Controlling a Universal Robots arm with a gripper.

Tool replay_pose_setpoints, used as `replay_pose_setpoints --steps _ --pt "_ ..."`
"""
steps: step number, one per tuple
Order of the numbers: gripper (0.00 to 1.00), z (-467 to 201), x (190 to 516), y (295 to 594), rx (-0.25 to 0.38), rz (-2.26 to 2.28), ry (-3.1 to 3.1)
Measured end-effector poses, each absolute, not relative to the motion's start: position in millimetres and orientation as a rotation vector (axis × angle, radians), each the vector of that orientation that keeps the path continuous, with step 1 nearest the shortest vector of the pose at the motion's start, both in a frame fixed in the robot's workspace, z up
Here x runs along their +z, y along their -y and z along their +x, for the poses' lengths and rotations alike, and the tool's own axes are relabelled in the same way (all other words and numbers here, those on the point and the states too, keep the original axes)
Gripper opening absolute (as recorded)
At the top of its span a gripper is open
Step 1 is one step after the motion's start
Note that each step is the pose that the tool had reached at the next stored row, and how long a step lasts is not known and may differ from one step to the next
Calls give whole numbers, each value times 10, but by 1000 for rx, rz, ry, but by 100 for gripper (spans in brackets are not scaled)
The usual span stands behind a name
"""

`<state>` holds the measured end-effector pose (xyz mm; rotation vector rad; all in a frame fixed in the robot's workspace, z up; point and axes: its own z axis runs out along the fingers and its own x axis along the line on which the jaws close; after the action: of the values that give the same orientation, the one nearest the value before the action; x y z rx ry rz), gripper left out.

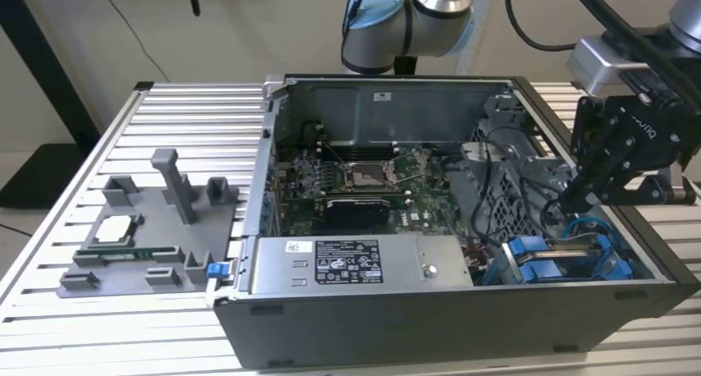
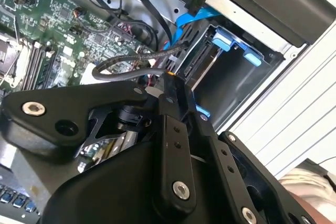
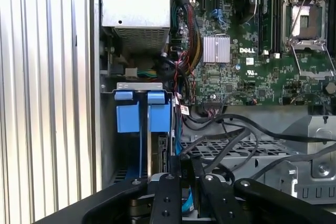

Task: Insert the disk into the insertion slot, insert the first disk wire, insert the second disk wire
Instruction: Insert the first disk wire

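The disk (image 1: 572,248) sits inside the insertion slot (image 2: 239,85) at the case's near corner on the exterior view's right, its blue carrier tabs (image 3: 127,117) showing at the bay's mouth. The disk's connector edge (image 2: 202,62) faces the motherboard. My black gripper (image 1: 573,201) hangs just above and beside this bay. In both wrist views its fingers (image 2: 172,124) stand close together, and a black disk wire (image 2: 123,72) runs in to the fingertips (image 3: 175,167). A second, braided black wire (image 2: 152,53) runs past toward the disk's edge.
The open case (image 1: 438,318) stands on a slatted metal table (image 1: 164,97). The grey power-supply box (image 1: 350,265) lies along the near wall. The motherboard (image 3: 247,56) and loose cable bundles (image 3: 184,40) crowd the bay's side. A grey fixture (image 1: 153,228) with parts sits on the exterior view's left.
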<state>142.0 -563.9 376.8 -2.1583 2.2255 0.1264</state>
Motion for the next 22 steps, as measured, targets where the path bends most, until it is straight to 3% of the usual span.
replay_pose_setpoints --steps 22 --pt "0 1431 3688 5750 127 -2155 -2228"
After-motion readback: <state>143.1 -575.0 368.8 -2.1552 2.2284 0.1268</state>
